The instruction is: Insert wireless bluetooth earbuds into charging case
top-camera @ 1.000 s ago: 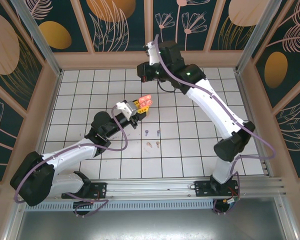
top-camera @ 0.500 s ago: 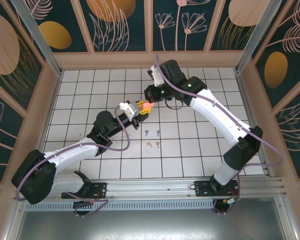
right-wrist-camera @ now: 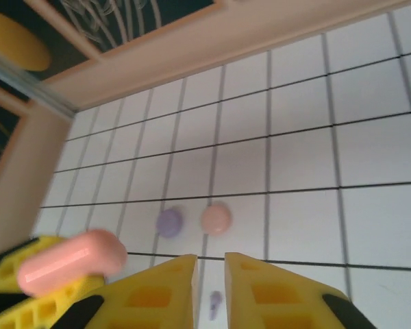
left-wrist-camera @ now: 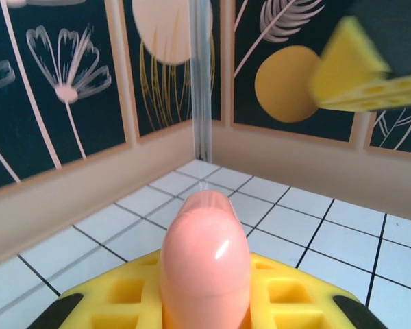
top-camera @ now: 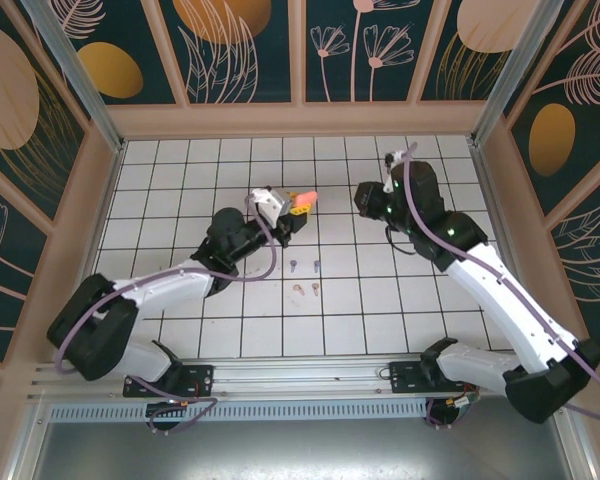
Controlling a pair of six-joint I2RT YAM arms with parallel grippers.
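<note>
Right gripper (top-camera: 366,200): pulled away from the coral case (top-camera: 304,197) to the right; jaws now slightly parted.
Left gripper (top-camera: 294,208): reached farther back with the case.

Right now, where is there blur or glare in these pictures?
Left wrist: a glare spot on the coral case, and the upper yellow finger is out of focus. Right wrist: the whole picture is blurred, the floor tiles soft. Top external: sharp, evenly lit.

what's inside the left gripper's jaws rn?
A coral case, clamped by the left gripper. The fingers cover its gripped sides, and its contents can't be seen.
</note>
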